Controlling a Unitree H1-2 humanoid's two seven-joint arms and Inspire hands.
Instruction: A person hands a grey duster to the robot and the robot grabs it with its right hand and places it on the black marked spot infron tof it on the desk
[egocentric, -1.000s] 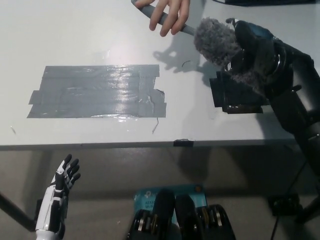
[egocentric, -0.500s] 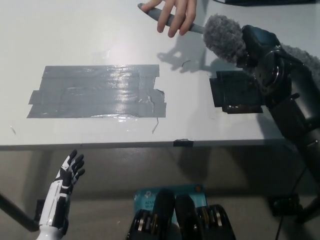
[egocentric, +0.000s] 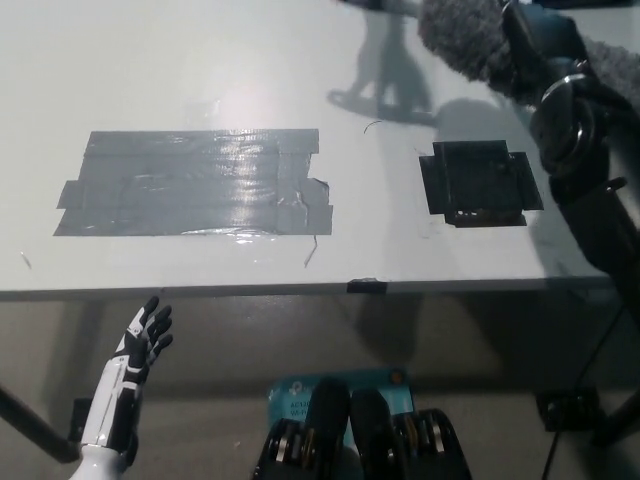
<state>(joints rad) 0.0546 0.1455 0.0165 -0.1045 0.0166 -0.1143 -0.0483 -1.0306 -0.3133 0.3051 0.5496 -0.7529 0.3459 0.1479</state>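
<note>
holding the grey duster (egocentric: 462, 32) up at the top right, my right hand (egocentric: 535, 55) has its black fingers wrapped around it, above the desk (egocentric: 200, 70) and beyond the black marked spot (egocentric: 480, 183); i see my left hand (egocentric: 140, 345) resting below the desk edge, fingers spread and empty; grey tape patch (egocentric: 195, 182) lies left of the spot.
</note>
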